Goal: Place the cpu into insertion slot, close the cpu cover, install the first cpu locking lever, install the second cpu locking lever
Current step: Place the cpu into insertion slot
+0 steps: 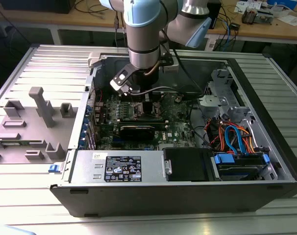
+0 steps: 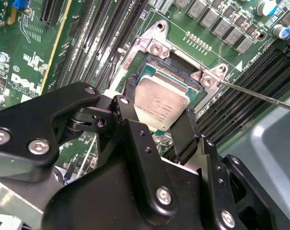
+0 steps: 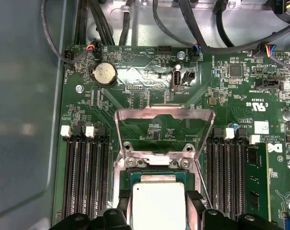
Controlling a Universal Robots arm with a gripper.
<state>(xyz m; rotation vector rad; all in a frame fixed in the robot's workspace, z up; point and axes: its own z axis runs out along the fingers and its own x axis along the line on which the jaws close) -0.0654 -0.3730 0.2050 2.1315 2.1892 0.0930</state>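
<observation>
Step 1 in hand: jaws pinching the cpu [image 2: 163, 98] by 2 opposite edges right over the insertion slot [image 2: 153, 61], can't tell if it's seated. Setting it down calls for keeping it square with the socket. Beyond, the cpu cover [image 3: 164, 113] stands flipped open

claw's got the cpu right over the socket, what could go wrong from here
1. The claw grips the cpu by two edges right at the insertion slot; if it goes in skewed, it may damage the contacts.
2. The thin lever wire runs close beside the claw, which could snag it.
3. The cpu cover stands open at the slot's edge; a bump could drop it early.
</observation>
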